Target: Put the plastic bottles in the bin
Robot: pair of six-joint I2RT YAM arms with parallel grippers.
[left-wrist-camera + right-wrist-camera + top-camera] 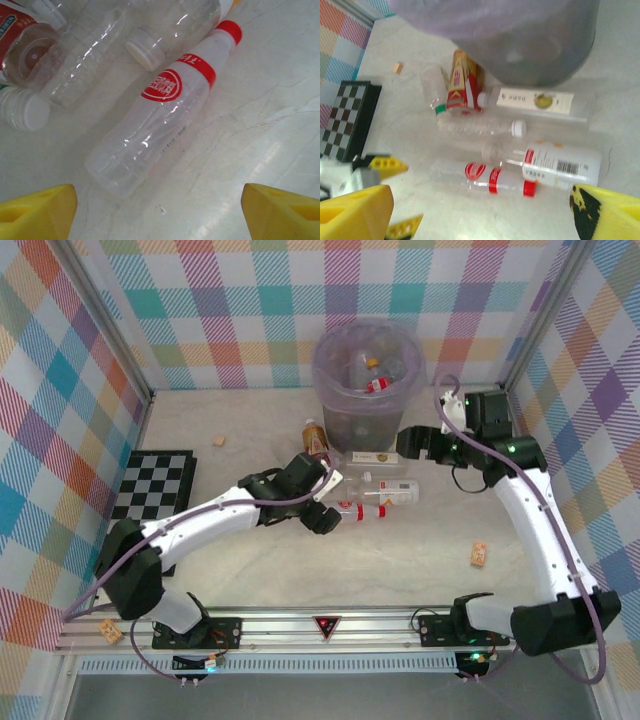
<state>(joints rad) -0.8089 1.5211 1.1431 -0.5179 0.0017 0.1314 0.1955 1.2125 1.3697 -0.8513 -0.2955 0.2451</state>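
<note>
The top camera sits high above the near edge and looks down on the whole pale table (250, 580). The left wrist camera is very close, looking down at a clear plastic bottle with a red cap (160, 130). The right wrist camera is farther back, facing the round grey-lilac plastic bin (520, 45). All three see that bottle.

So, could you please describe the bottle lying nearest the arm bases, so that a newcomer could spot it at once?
Start at the round grey-lilac bin at the far side of the table; bottles lie clustered before it. At the cluster's near edge lies a slim clear bottle, on its side. Its red cap, red neck band and red oval logo mark it; the caps beside it are white.
</note>
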